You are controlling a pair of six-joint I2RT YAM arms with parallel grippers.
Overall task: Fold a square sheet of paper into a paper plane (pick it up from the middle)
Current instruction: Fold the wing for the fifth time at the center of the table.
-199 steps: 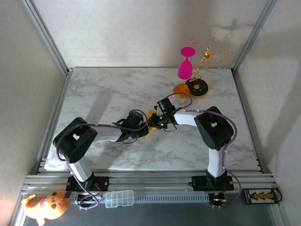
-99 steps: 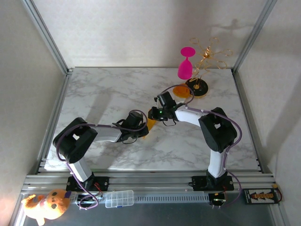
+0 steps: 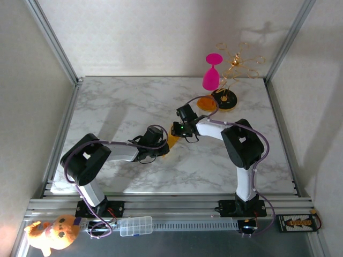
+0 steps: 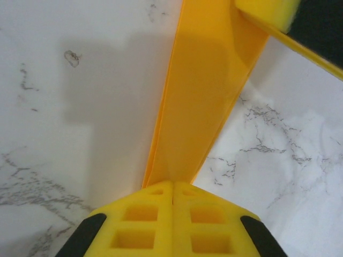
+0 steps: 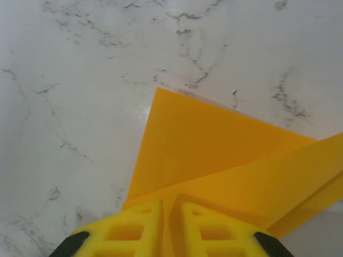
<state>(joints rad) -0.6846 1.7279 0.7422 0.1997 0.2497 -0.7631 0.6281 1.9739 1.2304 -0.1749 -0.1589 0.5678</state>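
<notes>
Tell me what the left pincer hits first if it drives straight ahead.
The left pincer is shut on the yellow paper; straight on, probably the right pincer part open over its far end, depth unclear.

I read no text, label or number anywhere; orange marks on my small black board (image 3: 298,220) were too tiny.

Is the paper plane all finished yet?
Not yet. Done: the yellow-orange paper already shows folded layers and a pointed corner. In hand: the left gripper pinches it and the right gripper is part open over it. Left: one flap looks wide and loose, so it probably needs more folds.
</notes>
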